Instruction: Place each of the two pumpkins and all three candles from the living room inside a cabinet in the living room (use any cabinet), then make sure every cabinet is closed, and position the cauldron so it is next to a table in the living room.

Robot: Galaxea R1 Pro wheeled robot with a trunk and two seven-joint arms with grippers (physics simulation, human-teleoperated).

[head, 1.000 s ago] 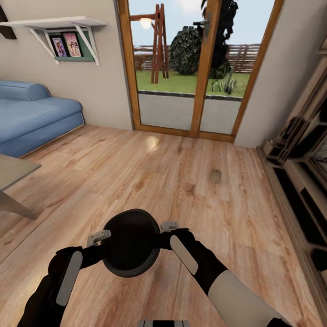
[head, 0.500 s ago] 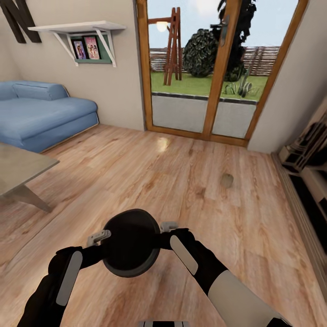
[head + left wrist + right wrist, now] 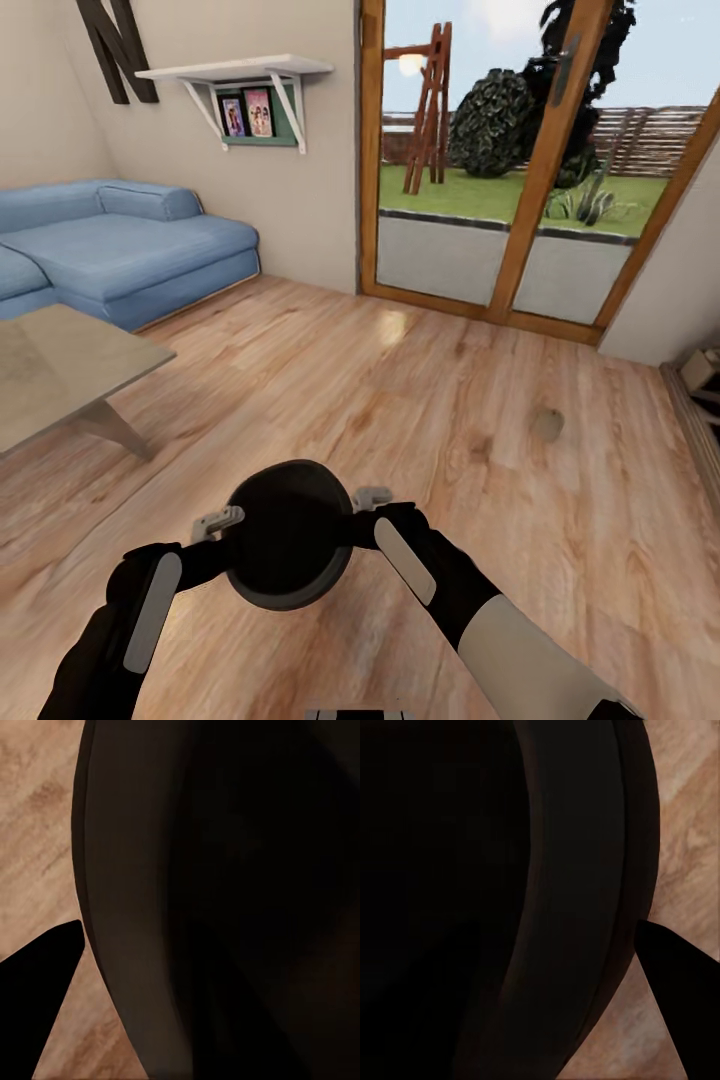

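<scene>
The low grey-brown wooden table stands far to the left of the round black cauldron. The robot holds the cauldron up over the plank floor, the left gripper pinching its rim on one side and the right gripper pinching the other. This looks like the cauldron-carrying step. Next it should roll left and set the pot down beside that table.

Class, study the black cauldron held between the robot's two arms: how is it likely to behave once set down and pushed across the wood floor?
The cauldron looks rigid and thick-walled, so it probably won't flex. Its bowl looks rounded, so it may rock or tip when nudged. Being gripped at opposite sides by the left tool and right tool hints it is bulky, perhaps heavy.
</scene>
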